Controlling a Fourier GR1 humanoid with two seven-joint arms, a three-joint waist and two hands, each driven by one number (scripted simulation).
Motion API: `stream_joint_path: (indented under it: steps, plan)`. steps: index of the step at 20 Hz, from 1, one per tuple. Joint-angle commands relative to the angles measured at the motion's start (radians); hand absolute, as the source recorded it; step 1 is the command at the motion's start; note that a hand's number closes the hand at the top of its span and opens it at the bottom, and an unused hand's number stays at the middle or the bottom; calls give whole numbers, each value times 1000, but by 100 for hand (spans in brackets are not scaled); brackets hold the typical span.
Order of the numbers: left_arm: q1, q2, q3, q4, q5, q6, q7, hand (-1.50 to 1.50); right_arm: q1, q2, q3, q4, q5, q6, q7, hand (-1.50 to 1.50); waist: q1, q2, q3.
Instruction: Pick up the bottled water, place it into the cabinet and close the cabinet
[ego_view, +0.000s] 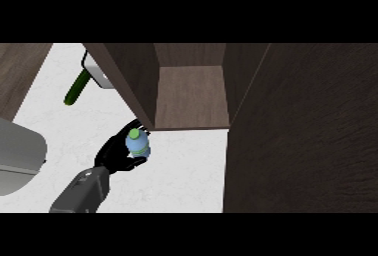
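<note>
Fingers of the black left hand (117, 156) are open round the small pale-blue plastic water bottle with a green cap (137, 143), so pickup is judged not yet done. The bottle is at two o'clock of the palm, just before the open dark-wood cabinet (190, 95), at its shelf's seven o'clock corner. Grasping, lifting and placing remain, then closing the tall brown door (310, 135). No right hand is seen.

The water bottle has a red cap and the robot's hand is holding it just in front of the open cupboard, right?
Not quite. In the head view the water bottle has a green cap, not a red one. Nor is it held yet: the left hand is open round it, just in front of the open cupboard.
</note>
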Motion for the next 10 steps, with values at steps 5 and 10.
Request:
stream_joint_path:
  steps: [5, 10]
  plan:
    - [5, -42, -11, -42, -5, -101, -72, 150, -18, 17, 12, -15, 18, -31, 17, -150, 11, -6, 0]
    - [10, -66, -21, -66, -25, -33, -112, 150, -36, -2, -9, 28, 0, -4, 3, -150, 8, -4, 0]
